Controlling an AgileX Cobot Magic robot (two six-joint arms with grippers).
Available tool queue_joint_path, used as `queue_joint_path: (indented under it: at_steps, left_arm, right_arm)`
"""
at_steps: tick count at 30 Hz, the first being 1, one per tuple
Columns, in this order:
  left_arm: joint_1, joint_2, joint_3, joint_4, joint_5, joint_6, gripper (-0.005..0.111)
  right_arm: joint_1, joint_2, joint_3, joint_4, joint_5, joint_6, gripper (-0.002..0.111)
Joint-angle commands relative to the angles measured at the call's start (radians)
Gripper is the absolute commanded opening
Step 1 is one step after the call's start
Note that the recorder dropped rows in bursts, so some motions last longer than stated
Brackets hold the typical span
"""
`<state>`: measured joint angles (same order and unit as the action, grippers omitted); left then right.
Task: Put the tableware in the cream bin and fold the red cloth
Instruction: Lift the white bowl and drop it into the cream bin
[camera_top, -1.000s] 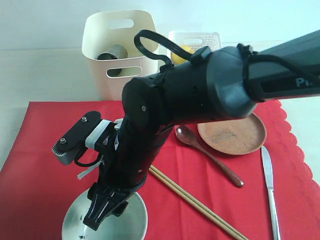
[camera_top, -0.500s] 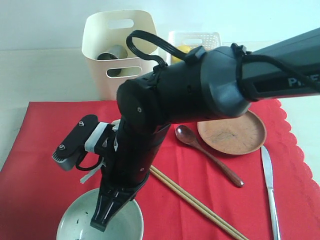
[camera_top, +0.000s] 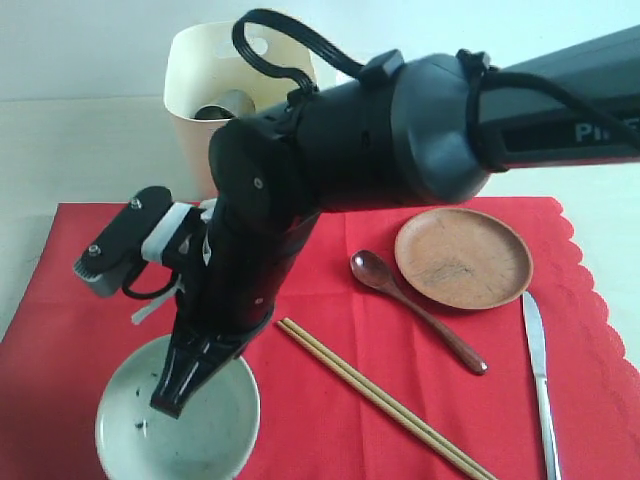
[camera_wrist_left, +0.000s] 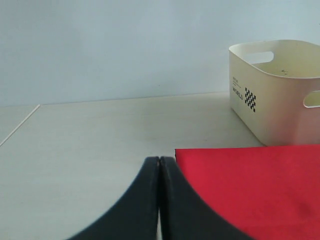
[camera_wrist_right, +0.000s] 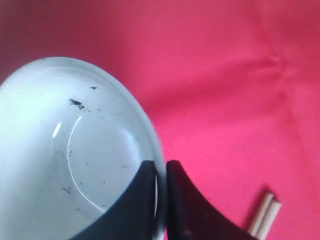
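Exterior view first: my right arm reaches across the middle and down to the near left part of the red cloth (camera_top: 80, 300), where the right gripper (camera_top: 170, 400) meets the pale bowl (camera_top: 150, 445). On the right wrist view that gripper (camera_wrist_right: 160, 170) is pinching the bowl's (camera_wrist_right: 75, 150) rim, one finger inside the bowl and one outside, with the thin wall caught between them. The inside of the bowl carries a few dark specks. I cannot tell whether the bowl sits on the cloth (camera_wrist_right: 225, 75) or is raised off it.

Just beside the bowl, the wooden chopsticks (camera_top: 380, 395) lie side by side on the cloth, running diagonally toward the near right; their ends show at the edge of the right wrist view (camera_wrist_right: 265, 217). Beyond them lies the dark wooden spoon (camera_top: 410, 305), its bowl end close to the round brown plate (camera_top: 463, 258). The silver knife (camera_top: 538, 370) lies near the scalloped right edge, apart from the plate.

Behind the cloth the cream bin (camera_top: 190, 150) stands on the pale table (camera_top: 80, 150), with the steel cup (camera_top: 222, 107) inside it.

On the left wrist view the left gripper (camera_wrist_left: 159, 165) has its fingers pressed together on nothing, well above the table (camera_wrist_left: 90, 140) beside a cloth (camera_wrist_left: 250, 185) edge, the bin (camera_wrist_left: 270, 100) standing past it.
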<state>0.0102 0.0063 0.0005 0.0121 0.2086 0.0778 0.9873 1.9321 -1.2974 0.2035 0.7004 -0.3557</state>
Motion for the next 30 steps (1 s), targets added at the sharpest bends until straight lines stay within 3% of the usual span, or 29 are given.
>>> queue_joint_path:
  at_steps: [1, 8, 18, 23, 26, 30]
  left_arm:
    - [0.001, -0.006, -0.001, 0.004, -0.007, -0.005, 0.0]
    - [0.001, -0.006, -0.001, 0.004, -0.007, -0.005, 0.0]
    - [0.001, -0.006, -0.001, 0.004, -0.007, -0.005, 0.0]
    - [0.001, -0.006, -0.001, 0.004, -0.007, -0.005, 0.0]
    - [0.001, -0.006, -0.001, 0.004, -0.007, -0.005, 0.0]
    - [0.001, -0.006, -0.001, 0.004, -0.007, -0.005, 0.0]
  right_arm:
    - [-0.018, -0.045, -0.084, -0.141, -0.017, 0.133, 0.0]
    - [-0.104, -0.058, -0.218, -0.306, -0.046, 0.26, 0.0]
    - [-0.326, -0.025, -0.267, -0.374, -0.469, 0.587, 0.0]
    - [-0.39, 0.043, -0.267, -0.372, -0.586, 0.734, 0.002]
    - [-0.396, 0.075, -0.269, -0.372, -0.588, 0.745, 0.017]
    - [-0.396, 0.1, -0.269, -0.372, -0.621, 0.745, 0.05]
